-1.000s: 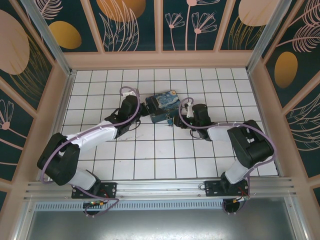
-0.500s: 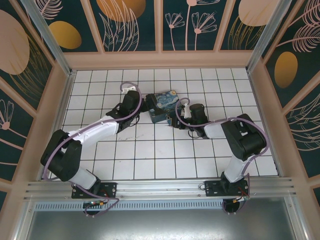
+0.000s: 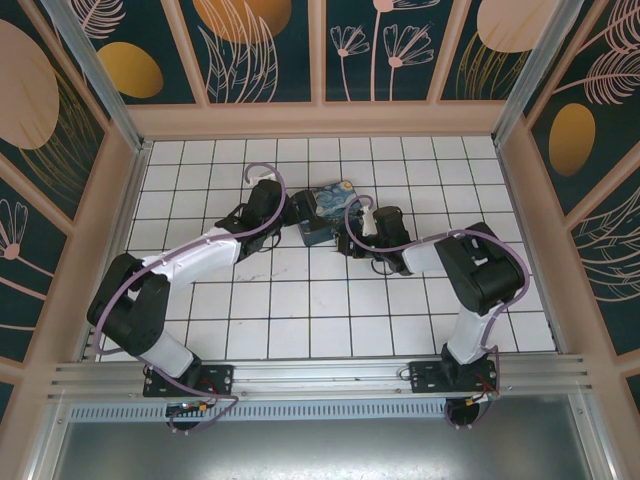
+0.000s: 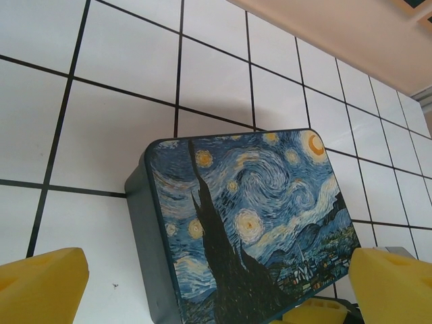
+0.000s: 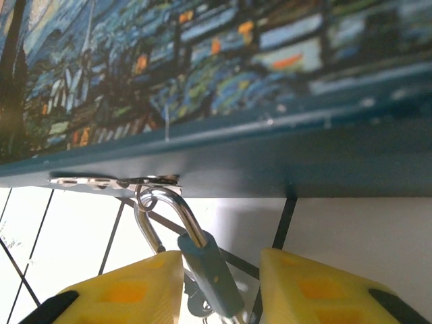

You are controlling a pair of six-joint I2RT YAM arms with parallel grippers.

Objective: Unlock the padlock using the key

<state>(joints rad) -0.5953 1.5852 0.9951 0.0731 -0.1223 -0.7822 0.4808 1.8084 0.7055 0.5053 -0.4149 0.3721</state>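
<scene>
Since a second ago, my left arm and my right arm have moved only a little, and both hands still crowd the painted box [image 3: 328, 208]. The left gripper [image 3: 292, 213] sits at the box's 9 o'clock. The right gripper [image 3: 346, 240] sits at its 5 o'clock.

On the left wrist camera, the yellow fingers [image 4: 42, 285] are spread as wide as they go, one on each side of the box, and they hold nothing.

On the right wrist camera, the padlock [image 5: 210, 273] hangs from the metal hasp [image 5: 115, 181] on the box's front edge. It leans down toward 5 o'clock. It sits between my right fingers [image 5: 125, 291]. They are partly open, and I see a thin gap on one side, so I think it is not pinched yet.

I cannot tell where the key is. A bit of silver pokes out under the padlock, but it is too small to name.

To do this well, I think I should close slowly on the blue body, not on the loop. The left hand should steady the box so it does not slide.
</scene>
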